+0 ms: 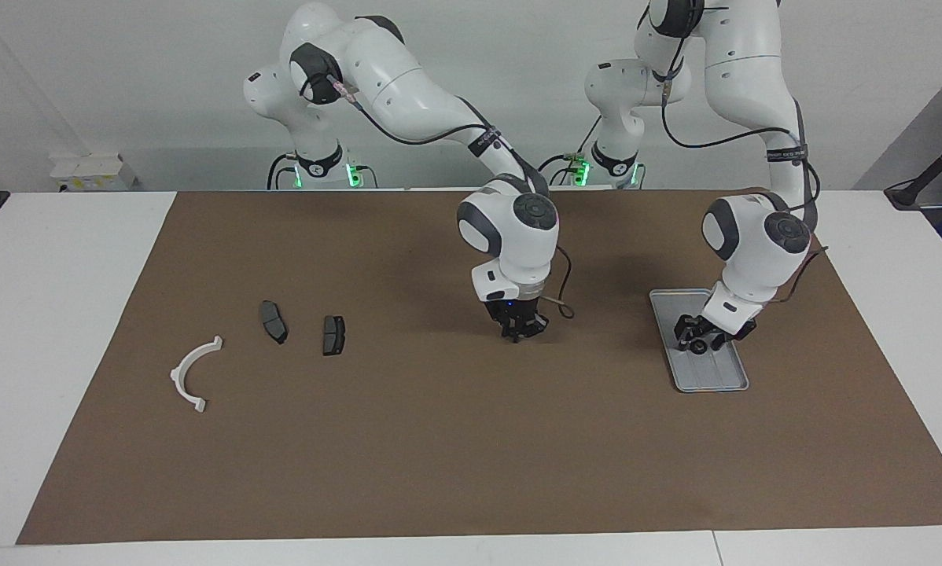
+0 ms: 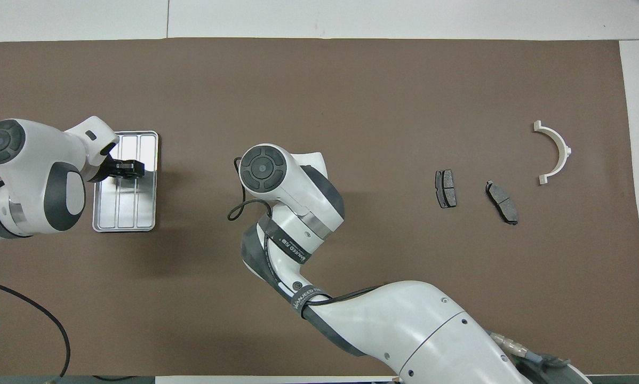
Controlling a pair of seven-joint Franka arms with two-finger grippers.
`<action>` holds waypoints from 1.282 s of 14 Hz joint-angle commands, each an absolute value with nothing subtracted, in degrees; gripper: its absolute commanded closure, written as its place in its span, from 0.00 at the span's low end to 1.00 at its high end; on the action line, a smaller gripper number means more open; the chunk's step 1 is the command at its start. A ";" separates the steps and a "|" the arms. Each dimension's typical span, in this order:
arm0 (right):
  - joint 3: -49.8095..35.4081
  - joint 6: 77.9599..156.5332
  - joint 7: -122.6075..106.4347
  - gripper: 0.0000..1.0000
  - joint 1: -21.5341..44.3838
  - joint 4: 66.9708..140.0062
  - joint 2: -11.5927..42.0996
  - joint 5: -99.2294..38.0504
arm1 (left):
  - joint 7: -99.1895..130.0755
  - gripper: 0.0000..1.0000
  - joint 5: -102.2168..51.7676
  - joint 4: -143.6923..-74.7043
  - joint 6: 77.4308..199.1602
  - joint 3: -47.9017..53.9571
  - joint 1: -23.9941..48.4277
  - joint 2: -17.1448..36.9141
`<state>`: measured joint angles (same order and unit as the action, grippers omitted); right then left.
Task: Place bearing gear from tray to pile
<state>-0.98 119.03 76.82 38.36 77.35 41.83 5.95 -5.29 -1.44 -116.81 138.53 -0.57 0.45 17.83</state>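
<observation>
**Two robot arms over a brown mat**

Brown mat (image 1: 471, 440) covers most of a white table (image 1: 54, 314), and a plain white wall stands at the robots' end. A small white box (image 1: 93, 170) sits on the table by that wall.

The silver tray (image 1: 715, 377) lies on the mat toward the left arm's end. The left gripper (image 1: 699, 339) hangs low over the tray. A small dark round part, the bearing gear (image 1: 699, 347), shows between its fingers. The fingers are closing but do not squeeze it yet.

The right gripper (image 1: 520, 330) hangs over the middle of the mat, with its fingertips most likely closed on something small. From overhead, the right arm's own body hides this gripper.

The pile lies toward the right arm's end: a white curved bracket (image 1: 194, 373) and two dark pads (image 1: 274, 321) (image 1: 333, 335), all a little apart from each other.
</observation>
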 commanded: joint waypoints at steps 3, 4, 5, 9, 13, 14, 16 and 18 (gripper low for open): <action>-2.46 105.05 60.52 1.00 28.33 74.36 34.04 2.66 | -2.38 1.00 -2.02 -118.05 139.57 -0.88 1.23 16.52; -2.37 102.51 53.86 1.00 25.78 74.36 31.75 1.07 | -2.37 1.00 -2.02 -116.47 138.53 -0.79 1.40 16.78; -2.37 99.35 46.48 1.00 22.62 74.36 29.81 0.45 | -2.55 1.00 -1.93 -113.76 134.95 -0.79 1.32 16.70; -2.02 92.99 18.78 1.00 10.66 74.36 25.93 0.70 | 9.69 1.00 -2.81 -92.25 108.60 0.61 7.00 16.08; -2.02 101.66 -3.66 1.00 -0.24 79.70 26.02 1.14 | 41.15 1.00 0.08 -89.81 108.87 0.62 26.50 16.08; -2.02 105.60 -5.61 1.00 -1.74 82.50 26.02 1.23 | 46.01 1.00 0.26 -91.83 110.98 0.53 30.37 15.91; -1.93 113.34 -6.15 1.00 -2.28 87.87 26.19 1.32 | 53.31 1.00 0.61 -93.51 114.68 0.53 35.57 16.96; -1.93 118.63 -6.41 1.00 -2.98 88.68 28.98 2.28 | 57.55 1.00 1.49 -96.66 120.38 0.53 37.78 19.59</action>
<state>-1.07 114.20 -5.72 -2.62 86.14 28.18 1.47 55.10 0.64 -93.35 115.25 1.77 37.12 17.90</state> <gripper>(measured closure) 0.767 0.652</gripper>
